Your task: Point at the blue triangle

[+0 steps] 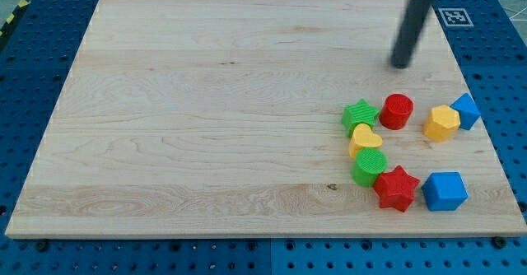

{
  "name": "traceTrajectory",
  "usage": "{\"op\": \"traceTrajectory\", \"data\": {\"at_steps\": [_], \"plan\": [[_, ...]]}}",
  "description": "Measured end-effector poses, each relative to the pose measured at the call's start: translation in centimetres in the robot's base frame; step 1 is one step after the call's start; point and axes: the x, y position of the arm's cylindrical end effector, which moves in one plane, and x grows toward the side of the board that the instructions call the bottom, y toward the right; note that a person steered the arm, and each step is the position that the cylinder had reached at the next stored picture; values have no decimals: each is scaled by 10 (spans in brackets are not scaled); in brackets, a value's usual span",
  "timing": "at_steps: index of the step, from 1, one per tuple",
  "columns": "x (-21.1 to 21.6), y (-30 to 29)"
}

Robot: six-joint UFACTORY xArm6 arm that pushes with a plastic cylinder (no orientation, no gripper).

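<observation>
My tip (401,64) hangs from a near-upright rod, its top seemingly blurred.

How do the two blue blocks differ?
The blue triangular block sits at the board's right edge, touching the yellow hexagonal block; the blue cube block sits nearer the view's bottom, right beside the red star block. The triangle looks smaller and pointed, the cube larger and square. Both are blue, and both are apart from my tip.

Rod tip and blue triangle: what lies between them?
Camera view: only bare board between my tip and the blue triangle; the yellow block sits just past that line.
</observation>
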Motion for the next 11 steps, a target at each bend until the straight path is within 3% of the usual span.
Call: {"op": "traceTrajectory", "data": {"at_steps": [1,2,3,5,6,11], "plan": [[31,84],[70,97],[72,97],[152,96],[169,92],[129,9]]}}
